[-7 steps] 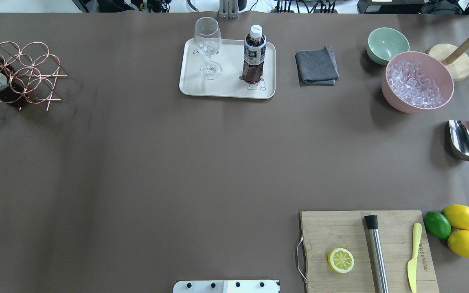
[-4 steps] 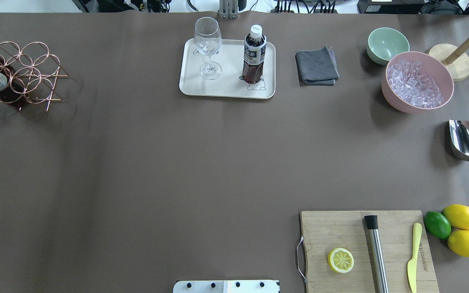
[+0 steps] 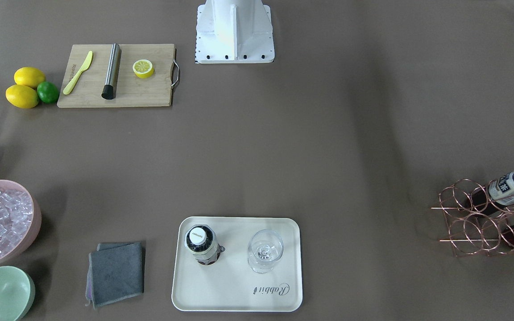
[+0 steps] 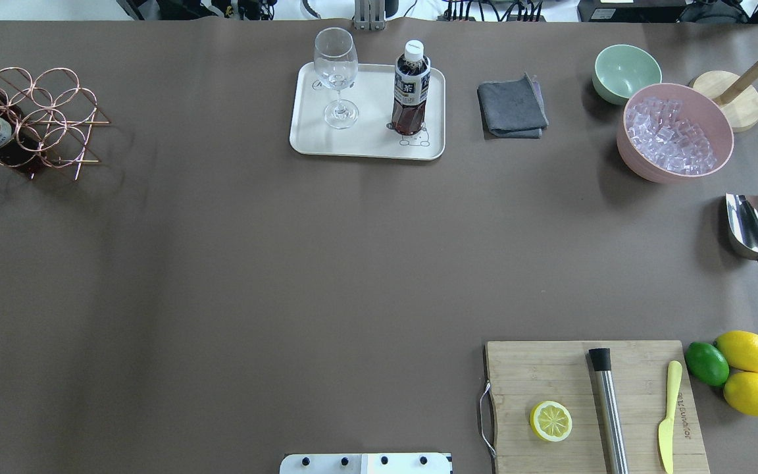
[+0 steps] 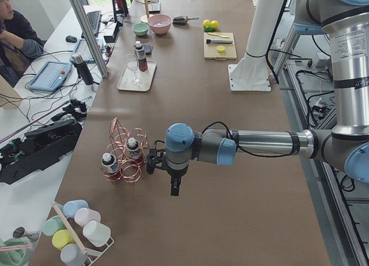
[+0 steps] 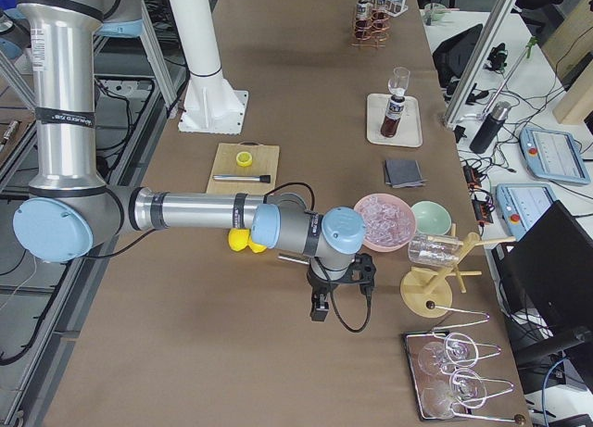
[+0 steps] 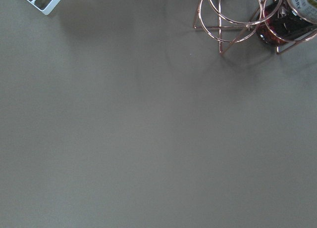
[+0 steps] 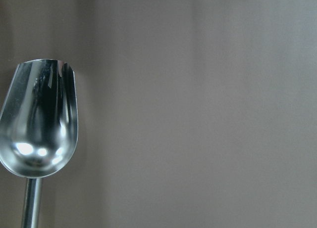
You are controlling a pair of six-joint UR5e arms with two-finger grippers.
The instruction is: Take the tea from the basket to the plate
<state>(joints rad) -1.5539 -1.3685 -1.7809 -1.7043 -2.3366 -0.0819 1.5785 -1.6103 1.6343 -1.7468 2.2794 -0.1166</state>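
Left gripper point(image 5: 174, 189) hangs over bare brown tabletop point(image 4: 221, 263) just beside the copper wire basket point(image 5: 124, 156). Right gripper point(image 6: 320, 308) hangs near the steel scoop point(image 8: 39, 119). How far either is open cannot be told. One tea bottle point(image 4: 410, 89) stands upright on the cream tray point(image 4: 366, 141) beside a wine glass point(image 4: 336, 72), with wide open table between tray and basket. An operator point(image 5: 14, 29) sits alongside.
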